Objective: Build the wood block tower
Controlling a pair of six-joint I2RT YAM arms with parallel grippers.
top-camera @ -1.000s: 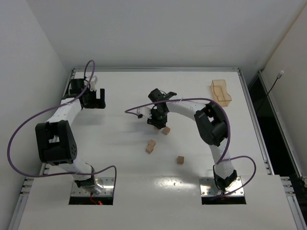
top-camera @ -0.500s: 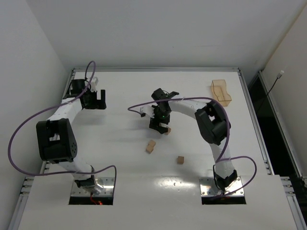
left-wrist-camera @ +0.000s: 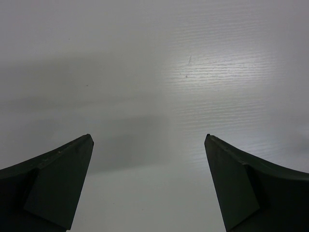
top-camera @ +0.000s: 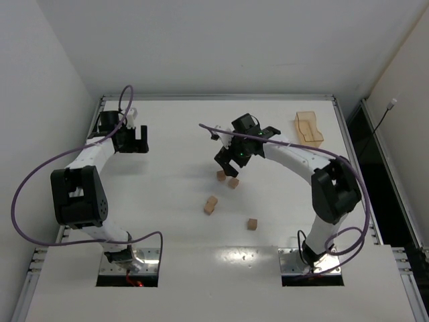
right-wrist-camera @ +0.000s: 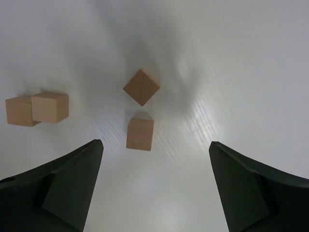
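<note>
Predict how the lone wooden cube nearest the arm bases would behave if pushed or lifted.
The cube looks rigid and probably light, being small plain wood. Flat faces suggest it slides rather than rolls.

White table (top-camera: 181, 127) under me, matte; my wrist views show faint streaked grain and soft glare. Amber translucent tray (top-camera: 309, 129) near table's far right corner, just inside the edge. Metal rail (top-camera: 221, 97) along far edge and down both sides. White walls (top-camera: 221, 40) behind and to my left. Dark gap (top-camera: 385, 181) beyond right rail; thin cable (top-camera: 391, 104) with white end above it.
</note>
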